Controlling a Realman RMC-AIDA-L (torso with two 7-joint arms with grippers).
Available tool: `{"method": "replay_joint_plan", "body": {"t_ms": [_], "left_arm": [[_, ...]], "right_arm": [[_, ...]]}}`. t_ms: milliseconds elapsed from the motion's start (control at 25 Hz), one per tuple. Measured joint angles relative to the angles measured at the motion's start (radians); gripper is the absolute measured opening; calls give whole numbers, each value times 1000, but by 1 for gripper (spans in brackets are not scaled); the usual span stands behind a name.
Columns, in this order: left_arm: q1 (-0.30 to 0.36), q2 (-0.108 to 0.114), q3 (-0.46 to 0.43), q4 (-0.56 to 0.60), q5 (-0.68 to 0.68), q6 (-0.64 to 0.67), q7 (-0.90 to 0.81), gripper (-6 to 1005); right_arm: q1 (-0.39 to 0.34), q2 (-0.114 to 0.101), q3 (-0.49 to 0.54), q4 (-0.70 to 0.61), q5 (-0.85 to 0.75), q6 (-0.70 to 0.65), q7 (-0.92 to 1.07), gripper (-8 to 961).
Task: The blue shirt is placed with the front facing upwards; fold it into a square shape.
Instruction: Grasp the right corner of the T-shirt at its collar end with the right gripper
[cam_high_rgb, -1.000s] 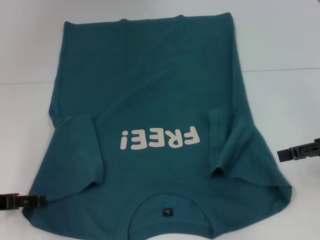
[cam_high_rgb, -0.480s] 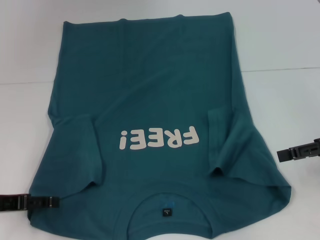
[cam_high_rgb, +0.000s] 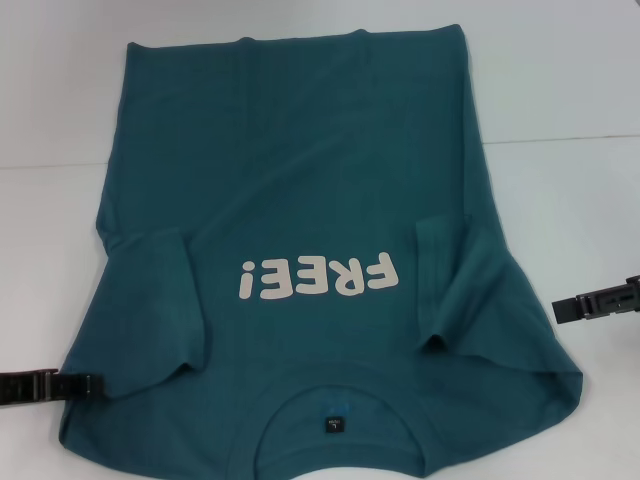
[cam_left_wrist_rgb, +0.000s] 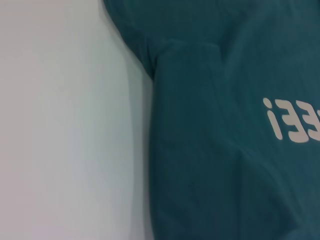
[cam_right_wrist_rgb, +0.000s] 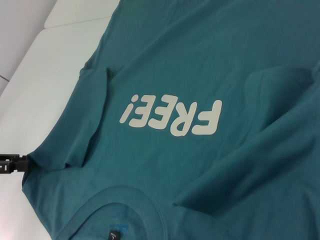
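Plainly, from the head view, the blue shirt (cam_high_rgb: 300, 250) lay flat on the white table (cam_high_rgb: 560, 80) with its front up, the collar (cam_high_rgb: 335, 425) at the near edge, the hem at the far edge, and both short sleeves already turned inward onto the body. The "FREE!" print (cam_high_rgb: 318, 277) sat just beyond the collar. The left gripper (cam_high_rgb: 85, 386) reached in low from the left, its tip touching or just over the near-left shoulder edge; whether its jaws were open or closed could not be told. The right gripper (cam_high_rgb: 562, 309) hung to the right of the shirt, a little apart from the cloth, and its jaw state could not be told either. From the left wrist view, only the folded left sleeve (cam_left_wrist_rgb: 187, 70), the side edge against bare table and the end of the print showed; no fingers appeared. From the right wrist view, the print, the collar with its small dark label (cam_right_wrist_rgb: 113, 235) and the left gripper's dark tip (cam_right_wrist_rgb: 15, 164) at the shirt's edge were visible. Judging by this, the step was taking hold of the near shoulders; it would go best if both grippers pinched all layers at matching points, then carried the near edge evenly toward the hem, keeping the sleeves tucked.
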Motion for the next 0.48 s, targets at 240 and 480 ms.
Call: {"method": "replay_joint_plan", "body": {"t_ms": [240, 480], "left_arm": [[-1, 0, 5, -14, 3, -16, -3, 517], [0, 0, 7, -24, 14, -32, -9, 385]], "right_arm": [[-1, 2, 2, 0, 1, -9, 1, 817], [-1, 2, 3, -2, 6, -15, 4, 817]]}}
